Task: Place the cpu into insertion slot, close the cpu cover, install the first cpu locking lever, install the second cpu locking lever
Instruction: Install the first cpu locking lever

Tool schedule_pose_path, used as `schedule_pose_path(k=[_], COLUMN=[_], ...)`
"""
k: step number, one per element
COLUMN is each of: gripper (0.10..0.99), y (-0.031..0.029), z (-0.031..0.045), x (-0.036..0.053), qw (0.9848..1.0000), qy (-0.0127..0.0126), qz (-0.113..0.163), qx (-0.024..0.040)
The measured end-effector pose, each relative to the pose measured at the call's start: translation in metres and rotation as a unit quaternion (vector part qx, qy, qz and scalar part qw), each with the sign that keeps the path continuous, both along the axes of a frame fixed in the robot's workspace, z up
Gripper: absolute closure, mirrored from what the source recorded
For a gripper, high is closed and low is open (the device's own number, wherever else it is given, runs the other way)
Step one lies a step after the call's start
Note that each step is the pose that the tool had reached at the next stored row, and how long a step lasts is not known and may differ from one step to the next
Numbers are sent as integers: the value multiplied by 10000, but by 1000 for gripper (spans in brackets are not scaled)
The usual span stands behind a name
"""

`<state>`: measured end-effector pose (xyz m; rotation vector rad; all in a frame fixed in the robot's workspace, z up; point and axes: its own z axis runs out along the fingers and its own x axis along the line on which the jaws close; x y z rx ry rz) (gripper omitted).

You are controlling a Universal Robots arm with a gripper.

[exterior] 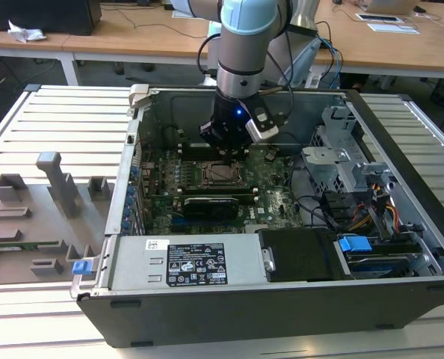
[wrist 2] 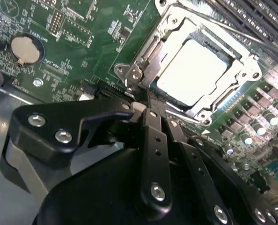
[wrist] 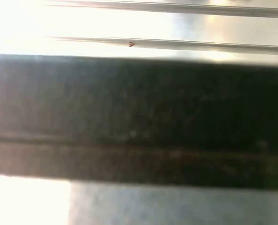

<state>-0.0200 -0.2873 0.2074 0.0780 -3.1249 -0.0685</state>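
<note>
The cpu (wrist 2: 193, 70) is a bright silvery square lying flat in the insertion slot (wrist 2: 227, 99) on the green board. The cpu cover (wrist 2: 146, 56), a silver frame, lies down around it with the chip showing through its window. My gripper (wrist 2: 148, 105) is shut, its black fingers meeting at the socket's edge beside a cover corner, with nothing visibly between them. In the exterior view the gripper (exterior: 232, 149) hangs inside the open computer case just above the socket (exterior: 223, 173). I cannot make out how the locking levers stand.
Case walls (exterior: 136, 149) surround the board. A grey power supply (exterior: 192, 262) sits at the front, and a drive cage (exterior: 341, 161) with cables (exterior: 356, 213) at the exterior view's right. A long black block (exterior: 214, 203) lies beside the socket. A coin battery (wrist 2: 24, 49) sits nearby.
</note>
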Motion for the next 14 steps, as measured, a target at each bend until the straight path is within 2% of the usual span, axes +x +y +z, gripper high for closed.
schedule_pose_path(k=[2, 3, 6, 10, 11, 14], gripper=[980, 980, 980, 980, 980, 980], y=[-1, -2, -3, -4, -4, -3], z=[108, 114, 109, 72, 64, 56], x=[-2, -7, -85, -341, -377, -394], qw=[10000, 10000, 10000, 10000, 10000, 10000], qy=[-1, -3, -5, -14, -16, -14], qz=[0, -2, 4, 2, 2, 2], qx=[-1, 0, 6, 16, 22, 29])
